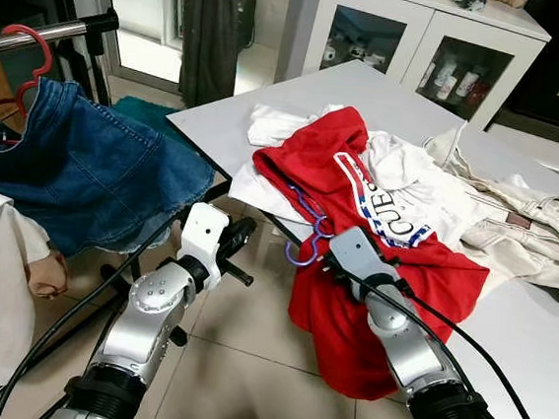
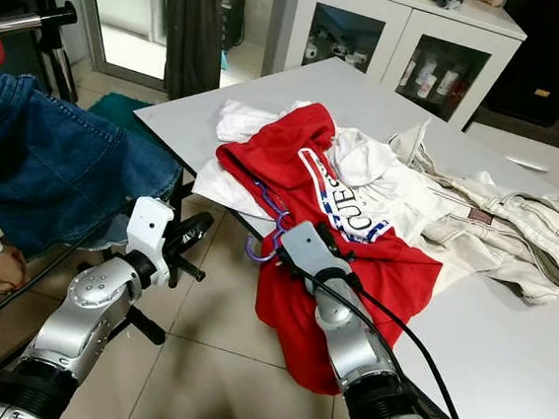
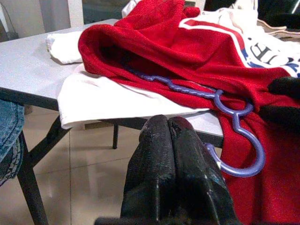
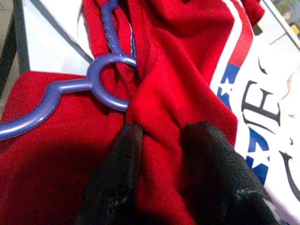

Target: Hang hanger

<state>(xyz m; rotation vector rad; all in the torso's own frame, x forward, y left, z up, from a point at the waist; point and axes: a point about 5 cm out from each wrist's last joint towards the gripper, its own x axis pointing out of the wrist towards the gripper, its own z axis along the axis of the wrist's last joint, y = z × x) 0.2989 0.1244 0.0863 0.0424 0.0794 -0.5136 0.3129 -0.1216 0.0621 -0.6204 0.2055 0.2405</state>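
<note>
Head cameras catch a red hoodie [image 1: 356,237] draped over the edge of a grey table [image 1: 534,343], a purple hanger [image 1: 307,234] threaded through its neck, hook dangling just past the rim. Beside it lie a white shirt [image 1: 416,183] and a beige jacket [image 1: 536,219]. The right gripper [image 1: 332,264] sits right at the hoodie; the left gripper [image 1: 240,234] hangs near the hook. A denim garment [image 1: 76,165] hangs from a rack [image 1: 49,31]. Left wrist camera now: 2 fingers [image 3: 159,159] pressed together, gripping nothing, with the hook just beyond. Right wrist camera: fingers [image 4: 117,173] open around a fold of red fabric just below the hanger's ring.
</note>
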